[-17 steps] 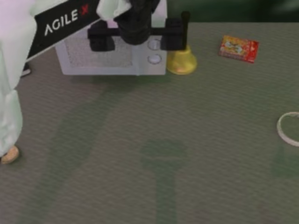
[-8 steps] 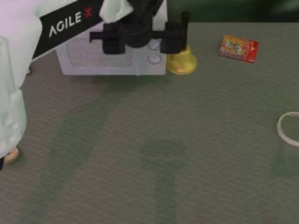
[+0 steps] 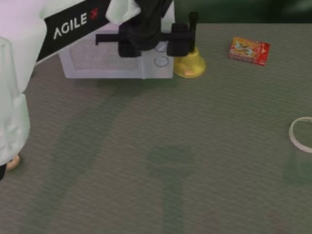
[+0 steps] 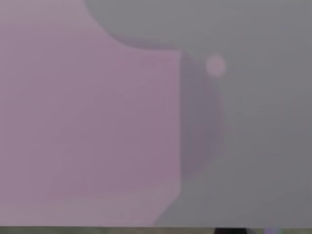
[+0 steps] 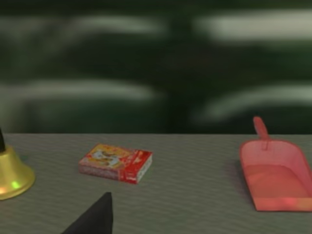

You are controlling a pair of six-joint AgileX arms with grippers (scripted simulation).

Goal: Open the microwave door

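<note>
The white microwave [image 3: 112,73] stands at the back left of the table in the top view. Its door [image 3: 90,57] has a speckled grey mesh window and looks flush with the front; the handle is hidden under my arm. Two round grey knobs [image 3: 161,62] sit to the right of the door. My left gripper [image 3: 153,44] hovers over the microwave's right part, open, with one finger above the door's right edge and the other past the knobs. The left wrist view shows only pale surfaces very close up. My right gripper [image 5: 97,219] shows only as a black tip and is outside the top view.
A golden bell [image 3: 189,66] stands right beside the microwave, close to the left gripper's outer finger. A red card box [image 3: 248,50] lies at the back right. A white ring [image 3: 300,134] lies at the right edge, and a red dustpan [image 5: 273,178] beyond the box.
The left gripper's jaws have narrowed: the finger over the door slid right toward the knobs while the other stayed near the bell. The left arm shifted slightly.
</note>
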